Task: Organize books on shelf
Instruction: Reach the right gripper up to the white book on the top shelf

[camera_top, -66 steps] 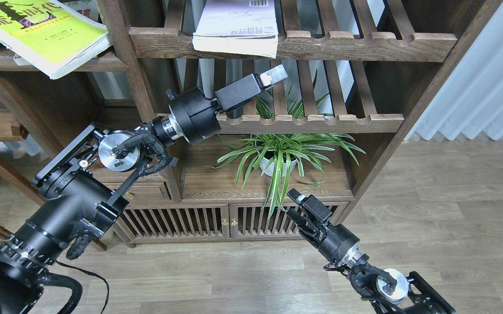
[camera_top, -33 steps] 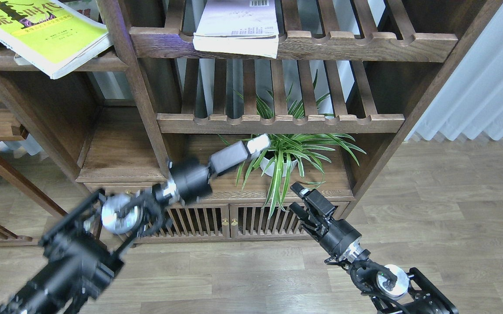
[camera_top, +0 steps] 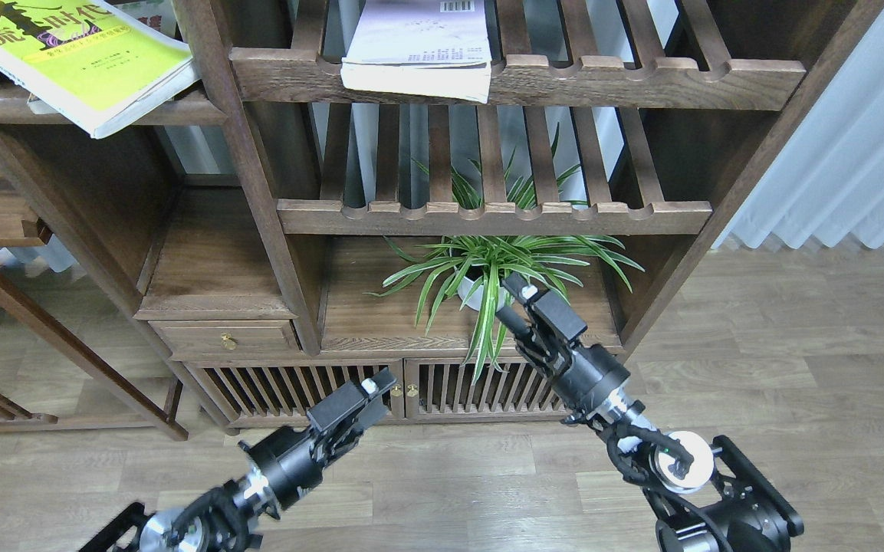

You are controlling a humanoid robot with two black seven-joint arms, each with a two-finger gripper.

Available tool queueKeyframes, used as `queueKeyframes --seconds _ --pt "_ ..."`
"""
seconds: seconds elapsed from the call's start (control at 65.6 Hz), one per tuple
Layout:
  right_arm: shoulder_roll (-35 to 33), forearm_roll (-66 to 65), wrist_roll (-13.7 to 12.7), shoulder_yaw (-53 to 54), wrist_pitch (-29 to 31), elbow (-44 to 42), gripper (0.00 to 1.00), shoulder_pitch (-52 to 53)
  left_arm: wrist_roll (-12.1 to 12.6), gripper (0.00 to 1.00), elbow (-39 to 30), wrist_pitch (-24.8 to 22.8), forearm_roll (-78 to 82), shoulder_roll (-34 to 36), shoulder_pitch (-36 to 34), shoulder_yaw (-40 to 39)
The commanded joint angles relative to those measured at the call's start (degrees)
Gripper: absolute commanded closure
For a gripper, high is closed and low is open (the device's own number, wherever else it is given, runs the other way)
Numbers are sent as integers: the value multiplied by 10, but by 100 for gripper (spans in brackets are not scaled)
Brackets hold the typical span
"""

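Note:
A yellow-green book (camera_top: 66,54) with big black characters lies tilted on the dark plank shelf (camera_top: 181,113) at the top left, its corner hanging over the rounded front edge. On the slatted top shelf in the middle lies a white book (camera_top: 418,54) with a barcode, also overhanging. My left gripper (camera_top: 374,385) is low, in front of the cabinet doors, holding nothing; its dark fingers overlap. The right gripper (camera_top: 509,300) stands open and empty at the leaves of the plant, far below both books.
A potted spider plant (camera_top: 488,268) stands on the cabinet top under a slatted middle shelf (camera_top: 488,216). Slatted cabinet doors (camera_top: 403,387) and a small drawer (camera_top: 227,337) sit below. A white curtain (camera_top: 856,138) hangs at the right. Wooden floor lies in front.
My left arm has dropped from the slatted shelves, past the plant, down to the cabinet doors. The right gripper has risen up towards the plant. The books have not moved.

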Motion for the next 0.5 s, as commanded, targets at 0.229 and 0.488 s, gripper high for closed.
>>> queueKeyframes --seconds 0.229,0.488 --pt "-4 2 -1 0 0 88 6 2 -1 1 15 0 -12 0 15 -2" --pt "0 1 2 0 -58 109 7 48 -1 1 15 0 -26 0 16 -2"
